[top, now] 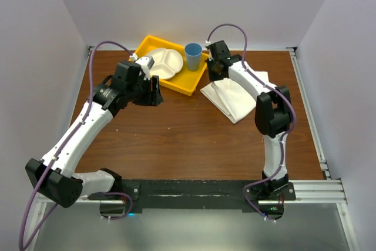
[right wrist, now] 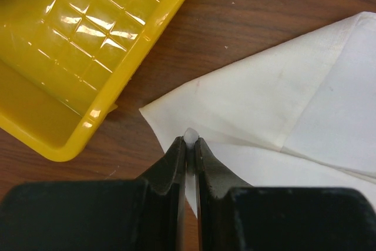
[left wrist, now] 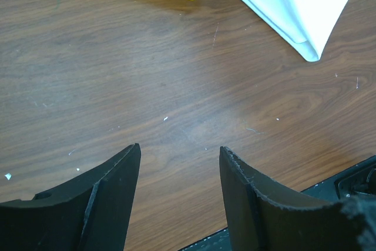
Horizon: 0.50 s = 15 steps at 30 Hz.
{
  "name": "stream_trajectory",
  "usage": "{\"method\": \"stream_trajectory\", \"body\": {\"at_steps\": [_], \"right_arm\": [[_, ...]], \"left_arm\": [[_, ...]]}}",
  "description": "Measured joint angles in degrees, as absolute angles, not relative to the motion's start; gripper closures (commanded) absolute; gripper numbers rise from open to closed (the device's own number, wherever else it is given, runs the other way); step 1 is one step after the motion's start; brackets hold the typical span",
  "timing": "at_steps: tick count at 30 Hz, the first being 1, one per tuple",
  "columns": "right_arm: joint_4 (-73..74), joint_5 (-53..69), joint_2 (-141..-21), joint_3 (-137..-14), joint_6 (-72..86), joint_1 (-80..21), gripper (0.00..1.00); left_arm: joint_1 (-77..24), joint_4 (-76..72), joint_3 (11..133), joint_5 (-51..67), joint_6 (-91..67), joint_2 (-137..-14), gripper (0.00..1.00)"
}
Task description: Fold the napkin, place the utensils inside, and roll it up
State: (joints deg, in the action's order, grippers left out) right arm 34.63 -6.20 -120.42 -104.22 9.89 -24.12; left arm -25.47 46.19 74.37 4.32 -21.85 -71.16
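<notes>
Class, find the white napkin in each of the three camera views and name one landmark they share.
Top external: napkin right of centre, beside the yellow tray.
Left wrist: top right corner.
Right wrist: right half, pinched by the right gripper.
Shared landmark: the yellow tray.

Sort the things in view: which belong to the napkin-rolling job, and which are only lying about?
Job: thin white cloth napkin, pinched in the right gripper.
Lying about: yellow plastic tray, white divided plate, blue cup.
</notes>
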Motion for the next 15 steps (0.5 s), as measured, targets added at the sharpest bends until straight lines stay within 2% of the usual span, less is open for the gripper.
{"method": "stream_trajectory", "body": {"at_steps": [3, 4, 5, 6, 8, 10, 12, 15], "right_arm": [[34.6, -6.2, -121.5, -104.9, 10.3, -24.2, 0.94], [34.6, -6.2, -122.1, -105.2, 10.4, -24.2, 0.89], [34.6, -6.2, -122.5, -105.4, 10.5, -24.3, 0.75], [34.7, -6.0, -123.3, -105.7, 10.7, -24.3, 0.68], [35.4, -6.0, -124.6, -106.7, 11.4, -24.4, 0.44], [38.4, -5.8, -126.9, -110.3, 13.0, -24.5, 0.3], [41.1, -5.0, -129.1, -114.8, 14.7, -24.6, 0.21], [45.7, -4.3, -129.8, -120.1, 17.9, -24.4, 0.19]], "left_arm": [[-25.4, 46.2, 74.4, 4.3, -21.8, -71.2, 0.39], [-25.4, 46.3, 74.4, 4.3, -21.8, -71.2, 0.39], [-25.3, 46.3, 74.4, 4.3, -21.8, -71.3, 0.39], [-25.3, 46.3, 74.4, 4.4, -21.8, -71.3, 0.39], [-25.1, 46.4, 74.4, 4.5, -21.8, -71.3, 0.38], [-25.1, 46.4, 74.4, 4.6, -21.8, -71.4, 0.38], [-25.1, 46.2, 74.4, 5.1, -21.7, -71.7, 0.38], [-25.1, 44.4, 74.3, 6.4, -21.8, -72.9, 0.4]]}}
